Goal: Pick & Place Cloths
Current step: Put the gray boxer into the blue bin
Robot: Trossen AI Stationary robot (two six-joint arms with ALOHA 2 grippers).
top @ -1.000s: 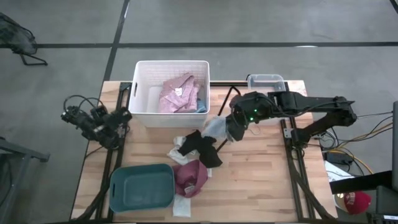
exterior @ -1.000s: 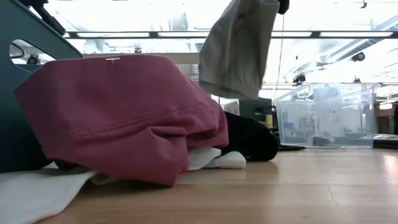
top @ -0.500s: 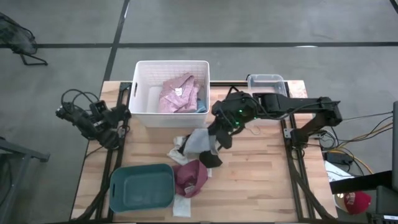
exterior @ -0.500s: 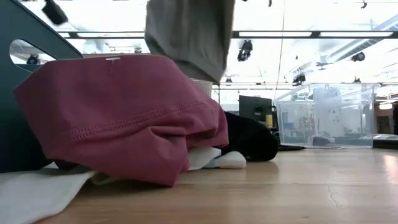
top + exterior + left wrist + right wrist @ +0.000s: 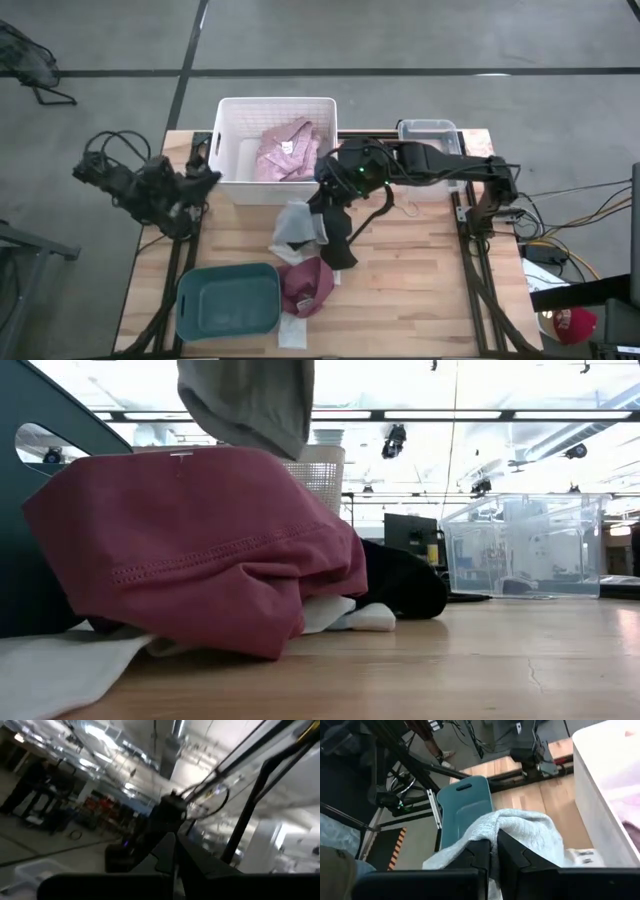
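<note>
My right gripper point(image 5: 325, 197) hangs over the table just in front of the white bin point(image 5: 228, 110), shut on a small grey cloth point(image 5: 295, 222). That cloth dangles at the top of the low view point(image 5: 250, 400). A pink checked shirt point(image 5: 288, 148) lies inside the white bin. Under the gripper a black piece point(image 5: 338, 248), a maroon piece point(image 5: 305, 285) and a cream strip point(image 5: 290, 330) lie heaped on the wood. My left gripper point(image 5: 203, 183) is rising at the table's left edge, shut. My right gripper pinches a bunched fold of the grey cloth point(image 5: 495, 834) between its two fingers point(image 5: 475, 852), at the cloth's upper end. The fingers slant down from the table's right side. The cloth is lifted clear of the pile and hangs slack below the fingers.
A teal bin point(image 5: 228, 300) sits at the near left, touching the maroon piece. A small clear bin point(image 5: 430, 130) stands at the far right. Bare wood lies at the near right point(image 5: 410, 290). A person's leg point(image 5: 337, 865) shows beyond the table.
My right gripper has swung toward the table's left and slightly toward the near edge, nearing the white bin, still shut on the grey cloth. The cloth has travelled with it, hanging clear over the pile. My left arm has shifted a little at the table's left edge.
</note>
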